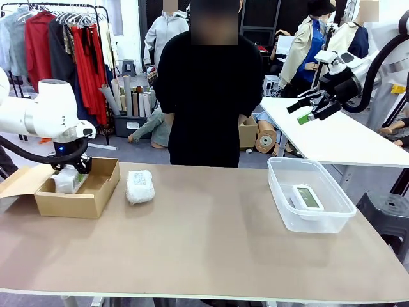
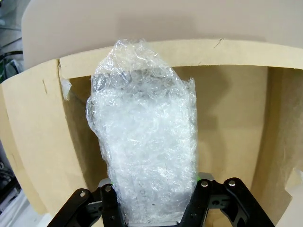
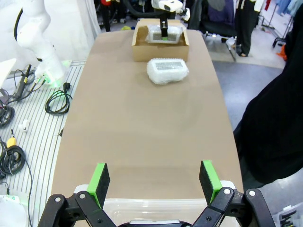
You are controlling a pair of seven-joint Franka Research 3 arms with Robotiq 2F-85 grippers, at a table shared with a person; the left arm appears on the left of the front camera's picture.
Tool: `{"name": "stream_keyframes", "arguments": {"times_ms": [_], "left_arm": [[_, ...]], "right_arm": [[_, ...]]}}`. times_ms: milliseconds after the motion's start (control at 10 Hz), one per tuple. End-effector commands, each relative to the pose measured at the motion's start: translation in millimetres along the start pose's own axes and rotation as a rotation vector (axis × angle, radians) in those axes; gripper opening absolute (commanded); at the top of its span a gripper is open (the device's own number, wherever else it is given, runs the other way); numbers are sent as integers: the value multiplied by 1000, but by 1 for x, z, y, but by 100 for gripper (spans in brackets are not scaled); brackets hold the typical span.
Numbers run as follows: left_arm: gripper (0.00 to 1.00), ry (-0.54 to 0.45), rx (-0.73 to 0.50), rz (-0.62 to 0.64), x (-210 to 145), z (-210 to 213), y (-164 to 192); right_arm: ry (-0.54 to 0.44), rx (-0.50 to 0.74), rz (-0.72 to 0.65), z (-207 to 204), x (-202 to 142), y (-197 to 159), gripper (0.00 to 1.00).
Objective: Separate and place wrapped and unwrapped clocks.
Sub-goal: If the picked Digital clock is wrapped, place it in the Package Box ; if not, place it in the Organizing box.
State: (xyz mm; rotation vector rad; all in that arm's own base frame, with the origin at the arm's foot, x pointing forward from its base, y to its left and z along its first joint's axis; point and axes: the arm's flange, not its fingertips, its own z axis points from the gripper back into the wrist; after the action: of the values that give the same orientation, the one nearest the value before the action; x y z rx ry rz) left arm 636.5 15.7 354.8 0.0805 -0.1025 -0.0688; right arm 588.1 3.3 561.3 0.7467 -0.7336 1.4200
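Tan table [image 1: 211,243] | left jaws clamp wrapped clock [image 2: 142,142], half-hidden in box [image 1: 77,206] | right jaws wide, empty

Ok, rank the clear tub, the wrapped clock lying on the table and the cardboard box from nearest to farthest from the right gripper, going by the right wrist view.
1. Clear tub, right under the right gripper.
2. Wrapped clock, on the bare tabletop, well past mid-table.
3. Cardboard box, just behind that clock at the far end.
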Motion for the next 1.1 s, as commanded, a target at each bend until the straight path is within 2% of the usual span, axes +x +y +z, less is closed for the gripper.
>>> {"name": "stream_keyframes", "arguments": {"times_ms": [0,500,1000], "left_arm": [[8,7,28,-8,4,2,6],[100,16,30,-7,5,0,6],[100,-5,23,-22,1,12,3]], "right_arm": [[-8,-1,2,0,2,1,100],[-8,-1,2,0,2,1,100],[-8,-1,2,0,2,1,100]]}}
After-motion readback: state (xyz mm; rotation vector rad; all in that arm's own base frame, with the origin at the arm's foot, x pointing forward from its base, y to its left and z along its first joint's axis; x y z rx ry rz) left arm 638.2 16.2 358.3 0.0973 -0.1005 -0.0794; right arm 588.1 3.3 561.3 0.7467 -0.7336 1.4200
